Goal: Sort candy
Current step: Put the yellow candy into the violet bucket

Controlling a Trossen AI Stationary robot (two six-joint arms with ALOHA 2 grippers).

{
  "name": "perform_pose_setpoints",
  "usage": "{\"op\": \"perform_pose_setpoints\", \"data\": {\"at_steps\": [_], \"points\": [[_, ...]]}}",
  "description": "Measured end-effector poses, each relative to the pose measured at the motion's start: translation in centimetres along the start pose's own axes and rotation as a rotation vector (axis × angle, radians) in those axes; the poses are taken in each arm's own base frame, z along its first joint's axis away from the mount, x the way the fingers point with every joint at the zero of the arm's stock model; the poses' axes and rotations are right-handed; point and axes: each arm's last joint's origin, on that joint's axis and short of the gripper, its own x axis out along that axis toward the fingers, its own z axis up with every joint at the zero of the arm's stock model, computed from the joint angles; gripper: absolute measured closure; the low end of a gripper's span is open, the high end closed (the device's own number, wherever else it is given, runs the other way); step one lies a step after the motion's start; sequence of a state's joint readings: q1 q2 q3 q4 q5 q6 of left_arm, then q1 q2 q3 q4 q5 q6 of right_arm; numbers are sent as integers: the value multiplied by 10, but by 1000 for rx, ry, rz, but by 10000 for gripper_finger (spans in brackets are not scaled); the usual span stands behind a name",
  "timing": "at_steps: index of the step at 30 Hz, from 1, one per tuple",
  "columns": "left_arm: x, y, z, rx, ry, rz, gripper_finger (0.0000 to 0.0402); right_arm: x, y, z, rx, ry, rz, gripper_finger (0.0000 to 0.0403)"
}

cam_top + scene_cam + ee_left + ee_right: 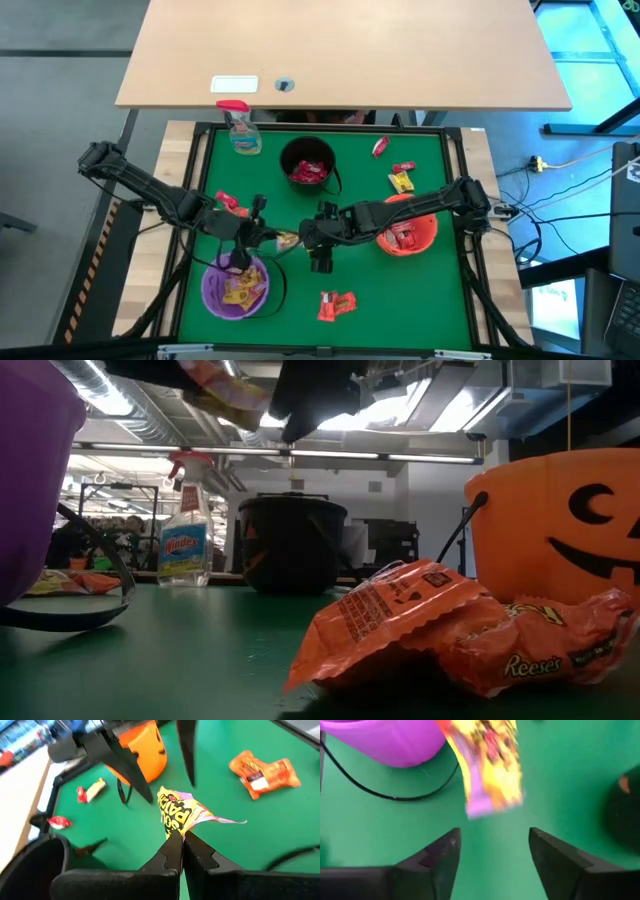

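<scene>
My left gripper (181, 836) is shut on a yellow candy packet (182, 812) held up over the green table, right of the purple bucket (236, 288), which holds yellow candy. My right gripper (492, 837) faces it from the table's right, open, with the packet (490, 765) just beyond its fingertips. Orange candy packets (336, 304) lie near the front edge. Loose sweets lie at the far right (402, 180) and at the left (230, 205). The black bucket (307, 165) holds red candy. The orange bucket (405, 232) holds red and orange candy. My left gripper pinches one end of the yellow packet (175, 829) between its two fingertips. The fingers come from the table's left, slanting down. The packet sticks out beyond them toward my right gripper, lifted clear of the table, with a thin flap (225, 820) trailing to one side.
A clear spray bottle with a red top (240, 130) stands at the far left corner. The purple bucket's black handle (385, 790) lies on the felt beside it. A raised black rim (470, 260) frames the table. Open green felt shows between the buckets.
</scene>
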State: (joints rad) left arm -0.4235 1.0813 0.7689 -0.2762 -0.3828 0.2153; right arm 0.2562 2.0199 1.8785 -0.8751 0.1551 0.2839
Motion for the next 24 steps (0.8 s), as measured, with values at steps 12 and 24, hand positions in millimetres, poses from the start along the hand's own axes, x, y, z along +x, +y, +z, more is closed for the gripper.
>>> {"op": "perform_pose_setpoints", "data": {"at_steps": [12,24], "points": [[-51,-1,34,-146,113,-245,401,-41,26,-22,-5,55,-76,158],[-88,-27,39,-372,298,-459,401,-52,59,-38,-101,-12,-222,166]]}}
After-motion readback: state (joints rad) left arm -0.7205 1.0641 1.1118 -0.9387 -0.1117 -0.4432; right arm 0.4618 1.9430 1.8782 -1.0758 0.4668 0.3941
